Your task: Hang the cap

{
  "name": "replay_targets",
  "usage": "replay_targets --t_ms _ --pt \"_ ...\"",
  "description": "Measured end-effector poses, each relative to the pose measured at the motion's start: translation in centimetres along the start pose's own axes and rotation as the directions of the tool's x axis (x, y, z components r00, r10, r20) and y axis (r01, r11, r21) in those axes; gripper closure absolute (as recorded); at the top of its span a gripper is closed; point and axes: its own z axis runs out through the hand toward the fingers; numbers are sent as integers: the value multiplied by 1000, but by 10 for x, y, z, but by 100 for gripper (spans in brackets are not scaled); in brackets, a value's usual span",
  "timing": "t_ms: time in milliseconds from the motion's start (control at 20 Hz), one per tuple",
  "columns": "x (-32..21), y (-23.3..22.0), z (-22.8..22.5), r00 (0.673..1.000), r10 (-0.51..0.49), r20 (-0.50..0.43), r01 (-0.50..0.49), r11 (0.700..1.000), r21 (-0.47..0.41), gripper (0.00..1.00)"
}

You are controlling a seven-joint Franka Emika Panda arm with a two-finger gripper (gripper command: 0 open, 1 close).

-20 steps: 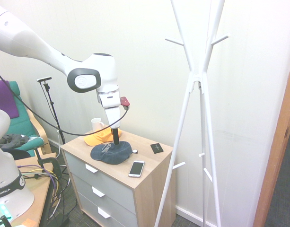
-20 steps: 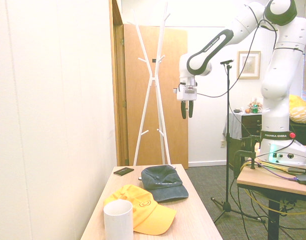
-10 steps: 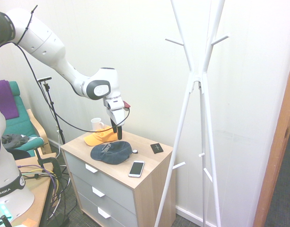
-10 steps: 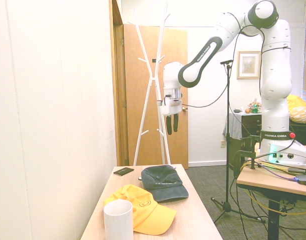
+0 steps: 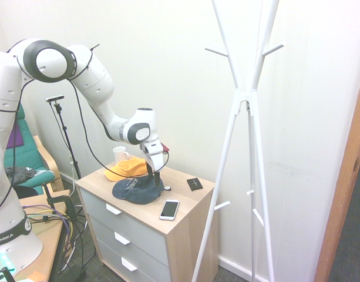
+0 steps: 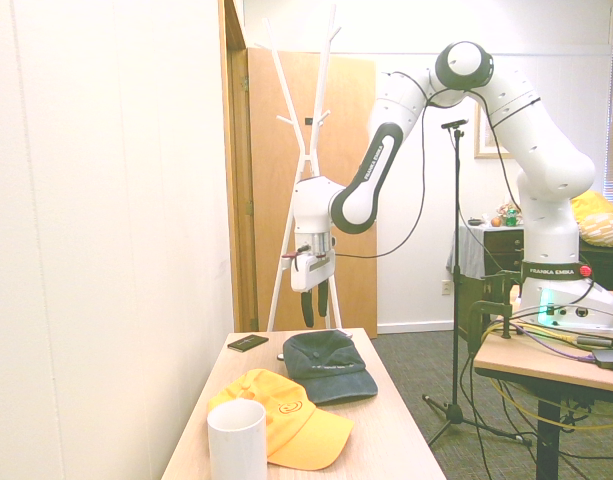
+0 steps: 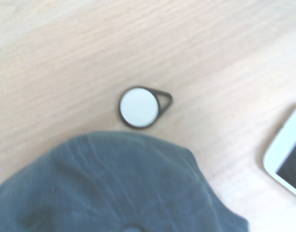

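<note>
Navy cap on dresser, open gripper above it

Sides as in first exterior view. Navy cap (image 5: 135, 191) rests on the wooden top of the dresser (image 5: 188, 247), crown up, pale lettering across its front. Gripper (image 6: 315, 303) points down over the cap's right part, fingers apart, nothing between them; contact with the fabric: cannot tell.

Yellow cap (image 5: 122, 171) lies at the far left, beyond the navy one; white mug (image 5: 120, 154) stands upright behind it. Phone (image 5: 169, 210), screen up, lies to the near right of the navy cap. Dark flat card (image 5: 194, 184) lies farther right. Wrist view: round tag (image 7: 139, 107), white face in a dark ring with a loop, sits just beside the navy crown.

White coat rack (image 5: 244, 97) stands right of the dresser, pegs pointing outward.
</note>
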Motion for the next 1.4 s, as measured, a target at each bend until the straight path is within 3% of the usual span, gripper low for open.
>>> replay_targets --t_ms 50,100,1400 --pt "-1 0 7 1000 -4 0 4 1000 2 0" --pt "-1 0 14 1000 -10 2 10 1000 1 100" --pt "-13 -4 34 999 -45 30 45 999 4 100"
